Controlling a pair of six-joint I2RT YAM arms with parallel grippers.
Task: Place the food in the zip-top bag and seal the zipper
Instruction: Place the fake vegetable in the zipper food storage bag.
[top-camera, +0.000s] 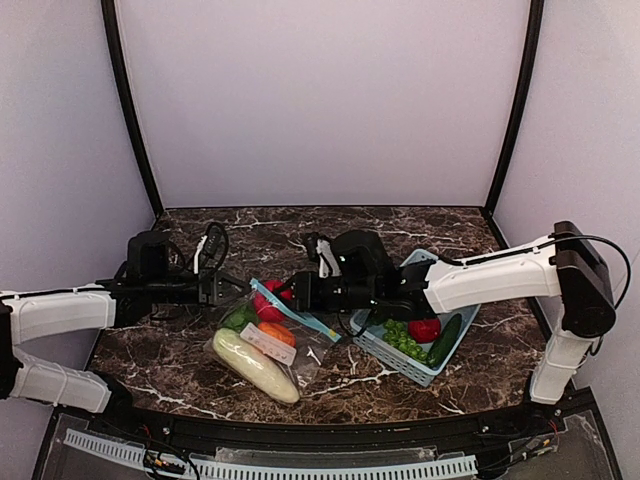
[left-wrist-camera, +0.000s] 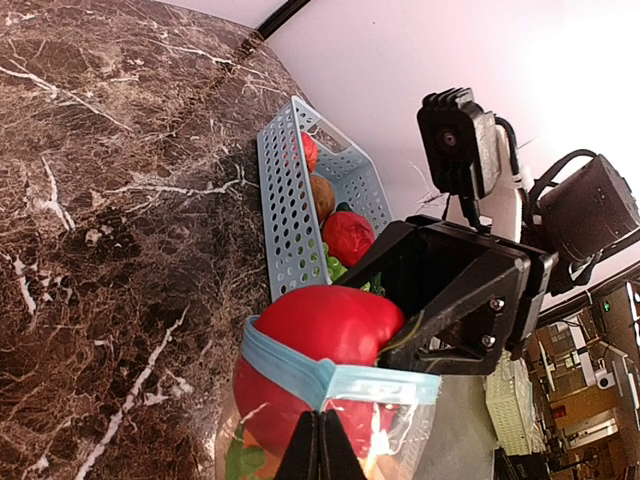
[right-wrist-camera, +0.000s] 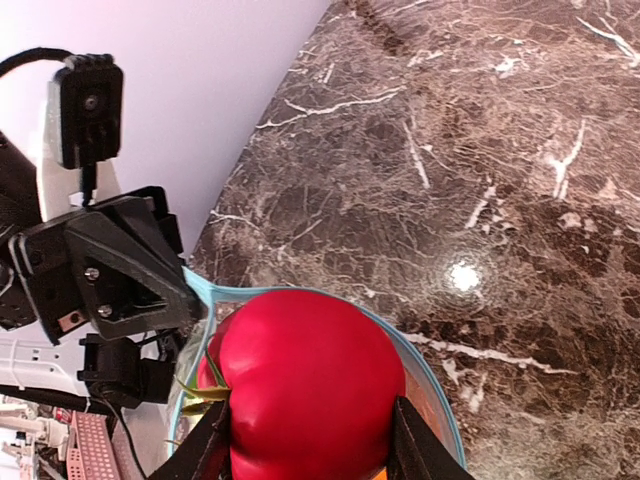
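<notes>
I see open dark marbled surface (top-camera: 400, 225) at back, light blue lattice basket (top-camera: 405, 368) crowding my right, red round toy fruit (right-wrist-camera: 300, 390) plugging the mouth of the clear plastic bag (left-wrist-camera: 385, 383)

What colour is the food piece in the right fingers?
The food piece is bright red, clearest in the right wrist view.

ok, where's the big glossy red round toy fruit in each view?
Top external: red toy fruit centre, at the mouth of the clear plastic bag.
Left wrist: fruit lower centre, above the strip.
Right wrist: fruit bottom centre, large.
Shared landmark: the bag's light blue zipper strip.
</notes>
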